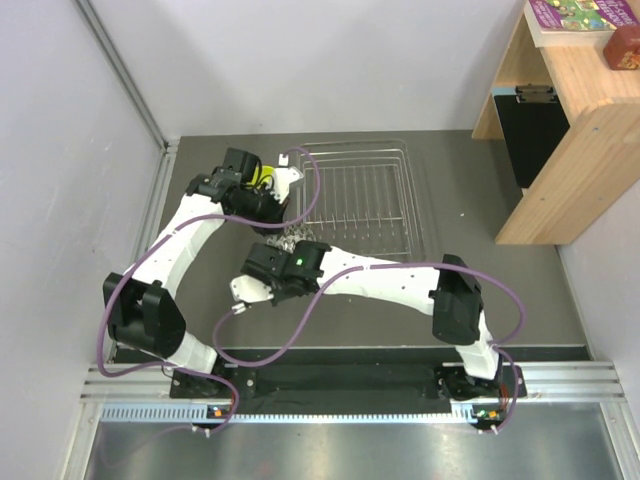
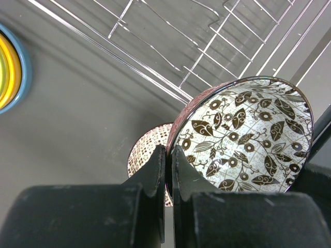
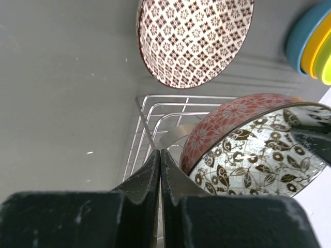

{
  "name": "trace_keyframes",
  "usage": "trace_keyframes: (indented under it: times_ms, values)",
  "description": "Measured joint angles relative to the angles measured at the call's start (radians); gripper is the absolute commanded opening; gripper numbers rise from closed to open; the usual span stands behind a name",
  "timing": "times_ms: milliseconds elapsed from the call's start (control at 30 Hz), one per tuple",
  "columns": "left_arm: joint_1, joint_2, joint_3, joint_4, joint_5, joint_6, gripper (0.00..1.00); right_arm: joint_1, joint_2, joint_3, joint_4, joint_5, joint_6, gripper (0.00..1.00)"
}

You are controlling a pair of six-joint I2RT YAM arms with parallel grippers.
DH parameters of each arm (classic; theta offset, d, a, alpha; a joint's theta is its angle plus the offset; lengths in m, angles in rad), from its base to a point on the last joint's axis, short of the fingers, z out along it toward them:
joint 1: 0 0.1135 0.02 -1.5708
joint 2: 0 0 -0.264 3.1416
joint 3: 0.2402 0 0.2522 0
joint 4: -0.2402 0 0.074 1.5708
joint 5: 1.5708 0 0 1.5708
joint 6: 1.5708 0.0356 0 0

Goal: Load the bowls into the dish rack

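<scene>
**Tabletop** [image 1: 470, 270]: grey, carrying all the items.

**Dish rack** [image 1: 365, 190]: silver wire basket. It lay flat towards the far middle of the tabletop.

**Left hand** [image 2: 166, 152]: closed on the rim of the leaf-patterned bowl.

**Right hand** [image 3: 160, 155]: fingers pressed together with nothing seen between them. It pointed at the rack's near-left corner, just beside the held bowl.

**Leaf-patterned bowl** [image 2: 248, 139]: brown leaves on white inside, pinkish-red flowers outside. It was held tilted on edge at the rack's near-left corner. Whether it was over the wires or just outside them could not be told.

**Lattice-patterned bowl** [image 3: 196, 36]: sat open side up on the tabletop, outside the rack and near the held bowl.

**Blue bowl** [image 3: 302, 28], **orange bowl** [image 3: 316, 45], **lime-yellow bowl** [image 3: 327, 66]: nested in that order, outermost first. They sat on the tabletop left of the rack.
</scene>
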Motion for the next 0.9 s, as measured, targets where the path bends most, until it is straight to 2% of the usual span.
trace_keyframes:
  times_ms: [200, 400, 433, 533, 600, 833, 900]
  values:
    - [-0.001, 0.0, -0.003, 0.006, -0.002, -0.003, 0.0, 0.0, -0.014, 0.079, -0.037, -0.086, 0.003, 0.0]
    - [-0.001, 0.0, -0.003, 0.006, -0.002, -0.005, 0.0, 0.0, -0.112, 0.104, -0.058, -0.128, 0.01, 0.0]
    - [-0.001, 0.0, -0.003, 0.006, -0.002, -0.005, 0.0, 0.0, -0.128, 0.104, -0.058, -0.134, 0.01, 0.22]
    - [-0.001, 0.0, -0.003, 0.006, -0.002, -0.006, 0.0, 0.0, -0.164, 0.101, -0.056, -0.144, 0.015, 0.75]
    - [-0.001, 0.0, -0.003, 0.006, -0.004, -0.008, 0.0, 0.0, -0.183, 0.083, -0.047, -0.147, 0.018, 0.98]
    - [-0.002, -0.001, -0.003, 0.005, -0.005, -0.009, 0.0, 0.0, -0.212, -0.018, -0.017, -0.148, -0.01, 1.0]
    - [-0.002, -0.001, -0.002, 0.005, -0.004, -0.01, 0.0, 0.0, -0.21, -0.032, -0.006, -0.141, -0.013, 0.97]
